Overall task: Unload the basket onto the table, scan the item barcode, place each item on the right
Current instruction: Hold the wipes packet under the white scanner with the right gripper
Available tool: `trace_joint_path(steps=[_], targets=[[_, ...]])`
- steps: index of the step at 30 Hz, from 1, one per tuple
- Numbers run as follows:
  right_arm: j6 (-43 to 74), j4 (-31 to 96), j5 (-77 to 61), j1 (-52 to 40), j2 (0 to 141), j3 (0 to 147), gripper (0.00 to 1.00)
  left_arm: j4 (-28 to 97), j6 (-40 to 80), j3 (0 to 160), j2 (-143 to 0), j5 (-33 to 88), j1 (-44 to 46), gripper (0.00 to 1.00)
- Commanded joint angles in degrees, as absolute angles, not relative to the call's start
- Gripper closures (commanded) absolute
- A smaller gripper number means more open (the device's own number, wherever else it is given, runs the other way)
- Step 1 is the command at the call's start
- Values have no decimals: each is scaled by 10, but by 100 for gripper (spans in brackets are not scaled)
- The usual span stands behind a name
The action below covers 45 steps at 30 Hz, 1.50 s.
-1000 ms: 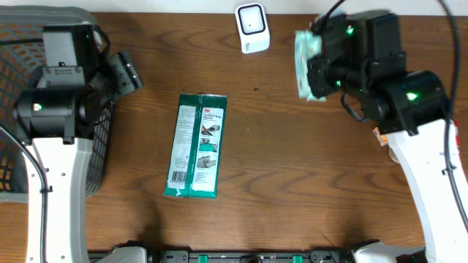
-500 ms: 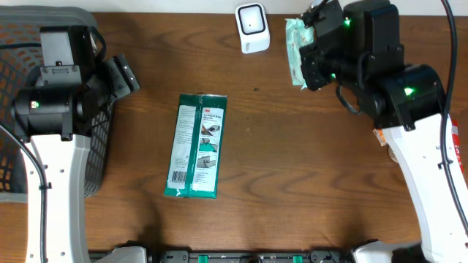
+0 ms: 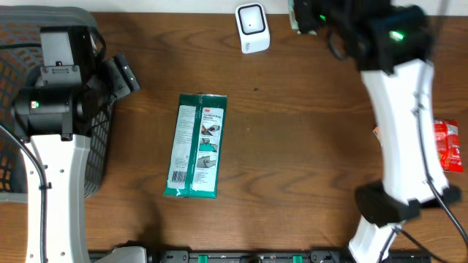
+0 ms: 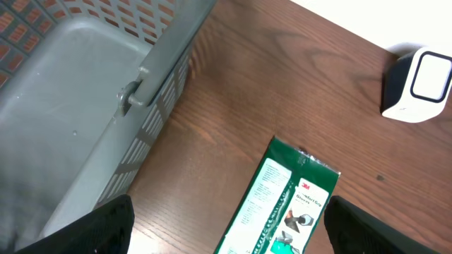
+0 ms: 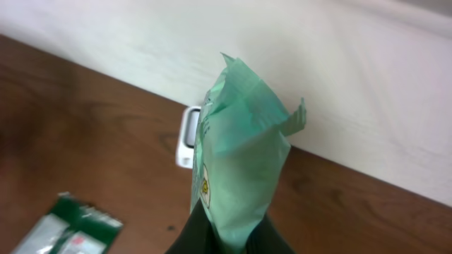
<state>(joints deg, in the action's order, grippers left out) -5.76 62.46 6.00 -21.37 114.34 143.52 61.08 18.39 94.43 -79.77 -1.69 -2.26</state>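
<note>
At the far edge of the table [image 3: 307,153], toward 1 o'clock in the overhead view, the right gripper [image 5: 229,238] pinched the lower end of a pale green pouch [image 5: 240,155]. The pouch stood upright between the pressed-together fingers, its crimped top edge uppermost against the white wall [image 5: 353,85]. From above only a sliver of it showed at the arm's tip, just to the 3 o'clock side of the white scanner [image 3: 251,28], which sat near 12 o'clock. In the right wrist view the scanner showed partly hidden behind the pouch's left edge (whether a barcode faced it could not be made out).

The left gripper [image 3: 123,73] hung at about 10 o'clock, beside the rim of the grey basket [image 3: 22,22]. Its fingers [image 4: 106,226] were spread wide with nothing between them.

A dark green packet [image 3: 196,146] lay flat near the table's middle, label side up, its long side running from 12 to 6 o'clock, well apart from both grippers. A red packet [image 3: 446,145] lay at the 3 o'clock edge.
</note>
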Motion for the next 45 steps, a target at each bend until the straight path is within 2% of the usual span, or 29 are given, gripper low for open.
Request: trace_joint_path(steps=[1,13,19,32,38,45], targets=[[-97,584,143,-234,1208,1438,99,611,187,948,-801,-22,-26,14],[-231,372,254,-285,1369,1438,99,611,187,948,-801,-22,-26,14],[-339,262,382,-302,1444,1438,99,611,187,948,-801,-22,-26,13],[-529,41,401,-309,1560,1438,99,611,187,948,-801,-22,-26,13],[-538,28,393,-309,1576,1435,99,611,187,948,-801,-22,-26,13],[-485,58,340,-313,1579,1432,99,611,187,948,-801,-22,-26,13]])
